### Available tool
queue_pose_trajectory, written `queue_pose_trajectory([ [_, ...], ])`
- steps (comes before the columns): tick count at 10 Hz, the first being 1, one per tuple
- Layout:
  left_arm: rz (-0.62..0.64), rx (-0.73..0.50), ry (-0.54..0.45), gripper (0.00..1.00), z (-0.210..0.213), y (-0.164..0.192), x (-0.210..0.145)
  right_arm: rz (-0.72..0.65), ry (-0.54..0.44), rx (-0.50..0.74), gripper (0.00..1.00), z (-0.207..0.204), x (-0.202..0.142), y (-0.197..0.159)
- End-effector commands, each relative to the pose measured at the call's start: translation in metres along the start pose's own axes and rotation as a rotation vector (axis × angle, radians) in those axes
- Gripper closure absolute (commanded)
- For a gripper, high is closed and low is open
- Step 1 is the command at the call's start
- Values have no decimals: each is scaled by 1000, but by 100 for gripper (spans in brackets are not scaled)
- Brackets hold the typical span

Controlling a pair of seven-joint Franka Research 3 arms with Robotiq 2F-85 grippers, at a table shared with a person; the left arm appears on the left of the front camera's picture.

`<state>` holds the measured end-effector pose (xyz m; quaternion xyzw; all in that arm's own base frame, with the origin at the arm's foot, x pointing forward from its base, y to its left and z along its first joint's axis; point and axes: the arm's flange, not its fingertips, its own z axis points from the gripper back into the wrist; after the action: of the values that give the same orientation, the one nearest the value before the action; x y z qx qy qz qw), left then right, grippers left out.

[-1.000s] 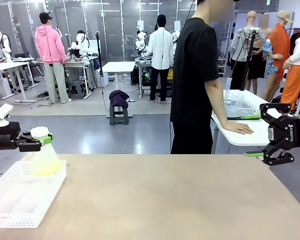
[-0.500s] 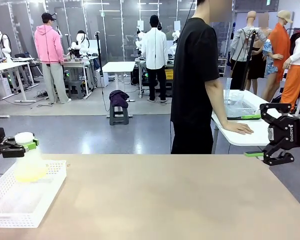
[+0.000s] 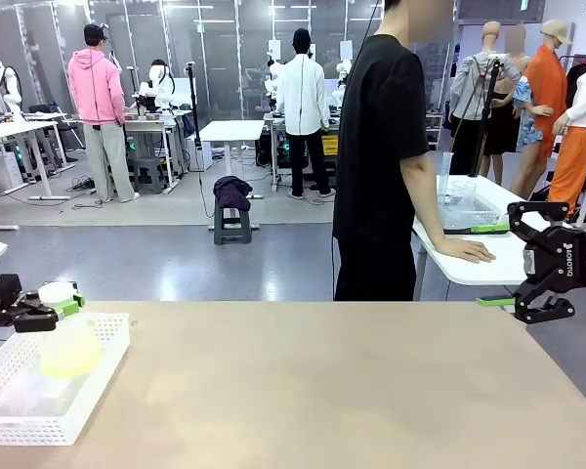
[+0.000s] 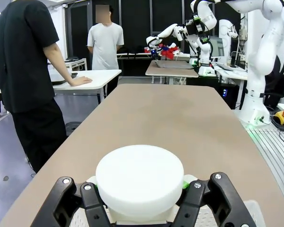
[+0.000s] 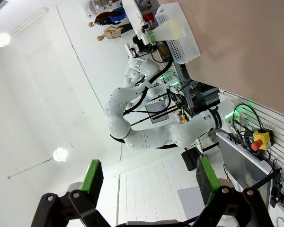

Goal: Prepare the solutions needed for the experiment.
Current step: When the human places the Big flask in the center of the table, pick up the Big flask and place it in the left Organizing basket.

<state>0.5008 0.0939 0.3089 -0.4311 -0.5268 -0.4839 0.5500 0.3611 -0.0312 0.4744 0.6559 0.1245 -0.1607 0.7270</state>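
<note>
Pale yellow-green solutions (image 3: 68, 359) pooled in the wide base of a frosted conical flask (image 3: 66, 344), inside the white mesh basket (image 3: 39, 420) at the left end of the table (image 3: 322, 391). Whether the flask base rests on the basket floor or hangs just above it: cannot tell. White round stopper (image 3: 56, 291) capping the neck, above the basket rim; in the left wrist view the same stopper (image 4: 139, 176) big and close, seated between the 2 black fingers. Left gripper (image 3: 51, 308) clamped on the flask neck just under the stopper, green pads pressed against both sides, reaching in sideways over the basket's left rim. Flask upright, liquid level near the bottom.

Out from the basket now: long bare brown tabletop stretching right. Right gripper (image 3: 542, 264) well away from the basket, past the table's far right corner, fingers spread wide with nothing between them; same spread seen in the right wrist view (image 5: 146, 182), green pads apart, the basket (image 5: 177, 35) small and far off at the top.

Person in a black shirt (image 3: 376, 156) beyond the table's far edge, right of centre from the basket, 1 hand (image 3: 466, 251) flat on a white side table (image 3: 488, 259).
</note>
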Motion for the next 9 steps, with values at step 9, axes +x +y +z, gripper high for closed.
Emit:
queue_pose_trajectory([
  [9,0,-56,15,78,-5,0,-39,-7,-3,7,0,0,-1,1],
])
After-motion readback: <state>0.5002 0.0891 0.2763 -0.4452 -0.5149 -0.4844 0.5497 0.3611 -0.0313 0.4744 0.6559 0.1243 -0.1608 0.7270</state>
